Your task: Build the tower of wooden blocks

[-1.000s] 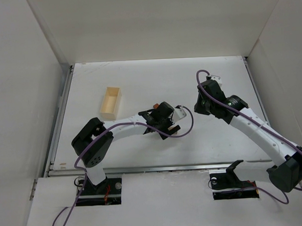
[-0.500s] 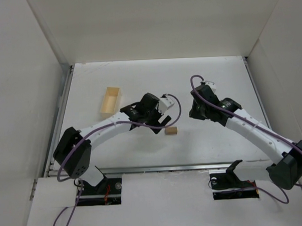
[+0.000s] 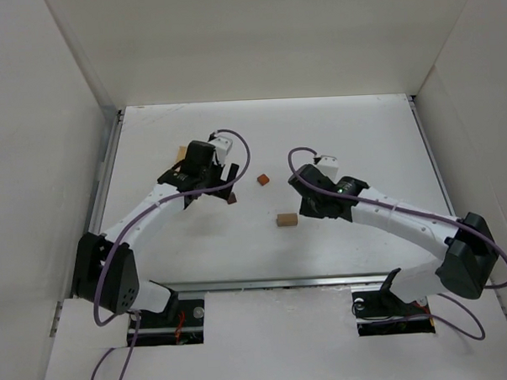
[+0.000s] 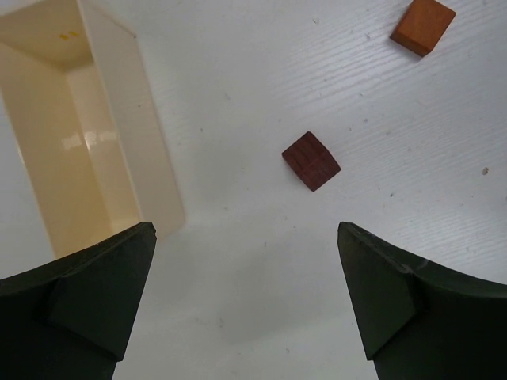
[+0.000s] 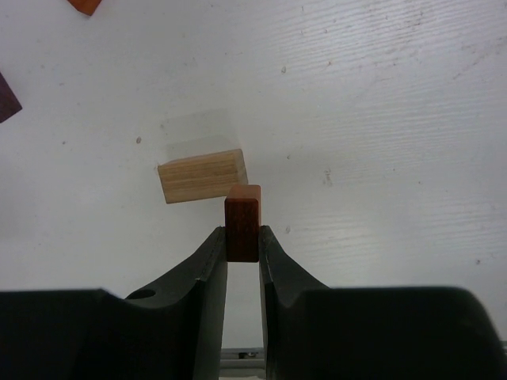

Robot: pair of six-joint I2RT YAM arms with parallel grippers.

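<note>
One reddish-brown block (image 5: 242, 210) is pinched upright in my right gripper (image 5: 242, 232). The light tan oblong (image 5: 202, 176) lies on the table (image 5: 380, 119) just to its left, pale and grainy, its long axis running left to right. I judge that arm nearer. My left gripper (image 4: 245, 231) hangs wide above a dark brown cube (image 4: 311, 161), with an orange cube (image 4: 422, 25) farther right.
</note>
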